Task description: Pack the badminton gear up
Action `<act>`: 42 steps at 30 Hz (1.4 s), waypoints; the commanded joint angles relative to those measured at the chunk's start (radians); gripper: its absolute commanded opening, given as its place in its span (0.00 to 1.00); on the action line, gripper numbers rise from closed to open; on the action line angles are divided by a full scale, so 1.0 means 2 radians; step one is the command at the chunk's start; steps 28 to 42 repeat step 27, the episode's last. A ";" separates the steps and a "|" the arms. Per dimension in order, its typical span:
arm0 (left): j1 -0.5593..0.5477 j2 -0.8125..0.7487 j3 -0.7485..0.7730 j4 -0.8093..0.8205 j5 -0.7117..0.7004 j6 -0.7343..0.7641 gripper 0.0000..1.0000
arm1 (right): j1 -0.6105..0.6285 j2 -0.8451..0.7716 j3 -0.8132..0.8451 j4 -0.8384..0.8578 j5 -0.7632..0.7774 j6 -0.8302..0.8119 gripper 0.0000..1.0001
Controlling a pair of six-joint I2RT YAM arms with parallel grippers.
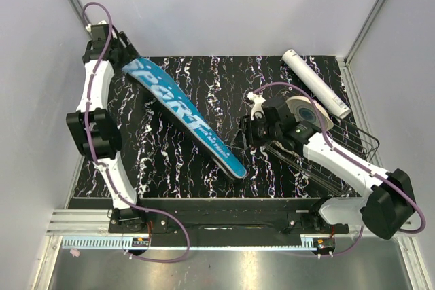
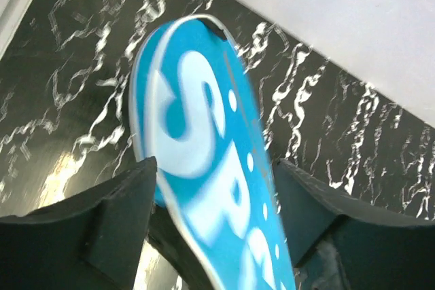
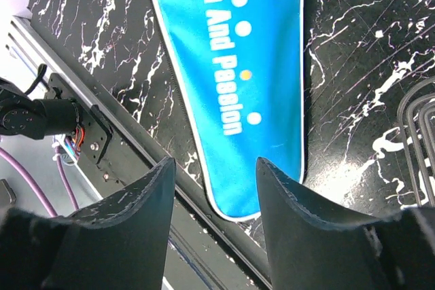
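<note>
The blue "SPORT" cover [image 1: 183,110] stretches slantwise over the black marbled table, its wide end up in the air at the far left and its narrow end near the front middle. My left gripper [image 1: 126,58] is at the wide end. In the left wrist view its jaws [image 2: 214,164] stand wide open, with the blurred cover [image 2: 197,120] running between them and a gap on the right side. My right gripper [image 1: 247,132] hovers by the narrow end, open and empty [image 3: 216,161], with the cover [image 3: 238,52] below it. A long white tube [image 1: 316,83] lies at the far right.
A black wire basket [image 1: 367,142] stands at the right, under my right arm, and a round woven disc [image 1: 304,110] leans at its far end. Its wires [image 3: 416,123] show at the right wrist view's edge. A black rail [image 1: 217,205] runs along the table's front edge.
</note>
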 commanded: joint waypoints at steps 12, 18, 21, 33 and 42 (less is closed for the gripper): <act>-0.094 -0.282 -0.154 -0.016 -0.037 0.080 0.76 | 0.001 -0.054 0.030 -0.001 0.151 0.003 0.62; -0.251 -0.366 -0.202 0.079 0.065 0.129 0.76 | 0.000 -0.140 0.039 -0.030 0.321 -0.049 0.75; -0.294 -0.401 -0.223 0.134 0.110 0.143 0.76 | 0.000 -0.196 0.035 -0.029 0.381 -0.077 0.76; -0.328 -0.527 -0.310 0.260 0.145 0.178 0.80 | 0.000 -0.335 0.012 0.015 0.406 -0.145 0.80; -0.328 -0.527 -0.310 0.260 0.145 0.178 0.80 | 0.000 -0.335 0.012 0.015 0.406 -0.145 0.80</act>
